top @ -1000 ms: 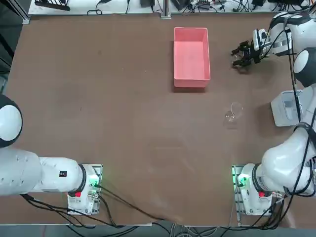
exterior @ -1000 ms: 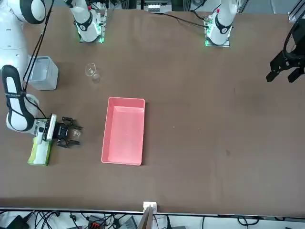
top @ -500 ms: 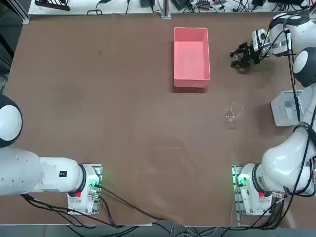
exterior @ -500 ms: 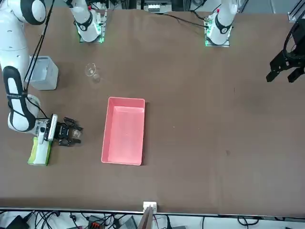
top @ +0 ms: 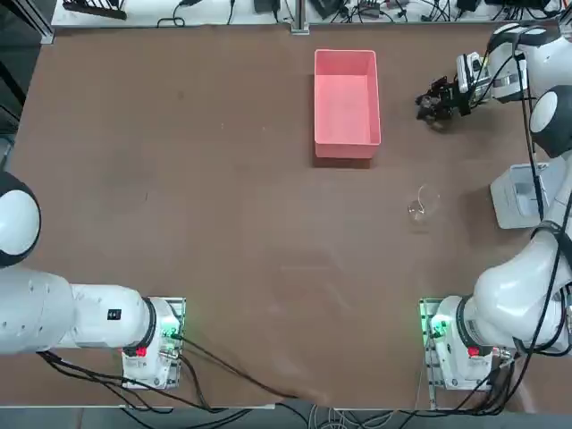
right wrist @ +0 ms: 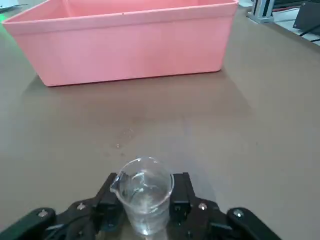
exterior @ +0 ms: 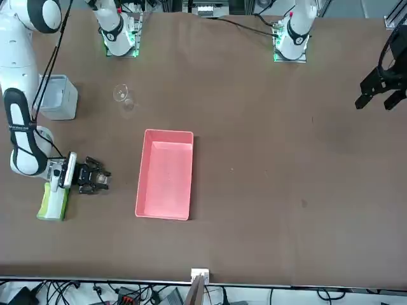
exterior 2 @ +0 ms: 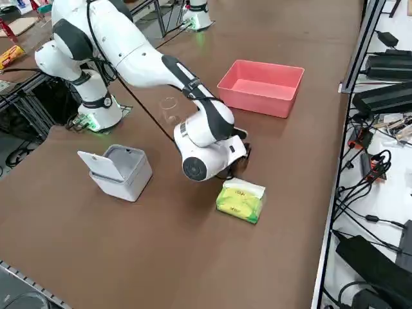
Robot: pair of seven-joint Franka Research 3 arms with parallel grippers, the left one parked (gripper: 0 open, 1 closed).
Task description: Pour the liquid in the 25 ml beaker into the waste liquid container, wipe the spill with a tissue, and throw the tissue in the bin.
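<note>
Tool (right wrist: pixel 144 210) of mine has narrowed since a second ago; its fingers (right wrist: pixel 181 192) now press the tiny clear glass beaker (right wrist: pixel 145 192) standing on the brown bench (top: pixel 223 179), near the pink rectangular plastic tray (right wrist: pixel 125 37); lifting to pour seems next.

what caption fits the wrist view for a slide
Right hand low over the brown table, fingers on either side of the small glass beaker, pink tray just beyond.

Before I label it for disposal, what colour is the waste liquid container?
Pink, plain all over; the waste liquid container shows best in the top view.
</note>
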